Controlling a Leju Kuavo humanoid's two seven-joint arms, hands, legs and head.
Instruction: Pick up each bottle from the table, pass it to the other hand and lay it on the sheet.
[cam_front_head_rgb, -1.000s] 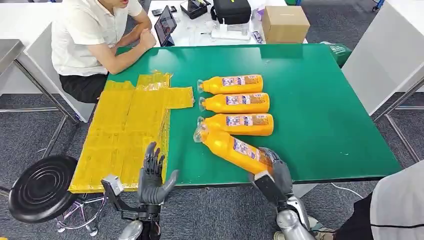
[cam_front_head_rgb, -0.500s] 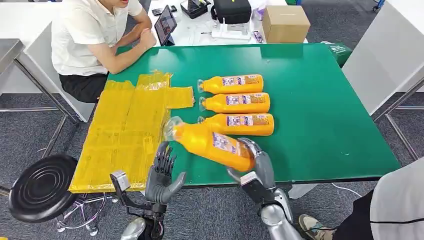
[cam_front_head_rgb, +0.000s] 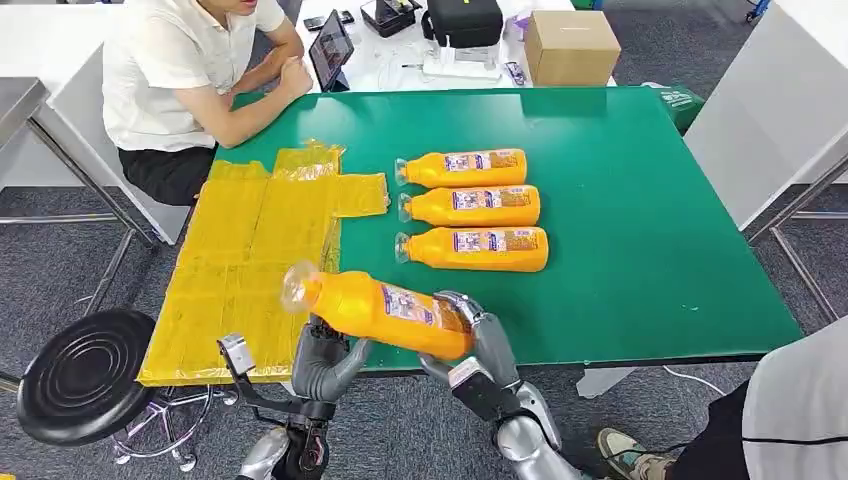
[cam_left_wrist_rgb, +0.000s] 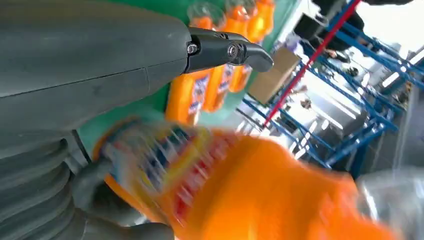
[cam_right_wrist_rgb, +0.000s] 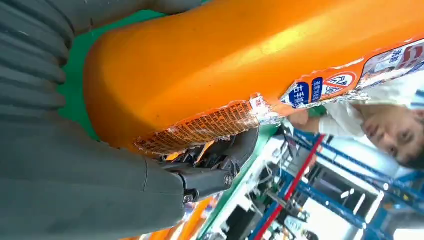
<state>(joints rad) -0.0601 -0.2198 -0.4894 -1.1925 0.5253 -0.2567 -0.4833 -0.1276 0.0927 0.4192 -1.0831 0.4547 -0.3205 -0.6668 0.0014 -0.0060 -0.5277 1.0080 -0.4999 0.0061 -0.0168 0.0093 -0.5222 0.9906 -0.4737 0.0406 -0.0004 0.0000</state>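
Bare sheet (cam_front_head_rgb: 240, 270) left; three bottles (cam_front_head_rgb: 472, 208) block table centre.

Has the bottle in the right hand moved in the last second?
Yes. The held bottle has swung left, away from the three bottles lying in a row, toward the yellow sheet and the left hand.

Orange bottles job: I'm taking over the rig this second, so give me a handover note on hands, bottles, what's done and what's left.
Right hand grips the base end of a lying orange plastic bottle, held in the air over the green table's near edge, cap toward the yellow plastic sheet.
Left hand is under the bottle, fingers apart, not yet gripping.
Done: nothing on the sheet.
Left: this handover, then the three orange bottles lying in a row.
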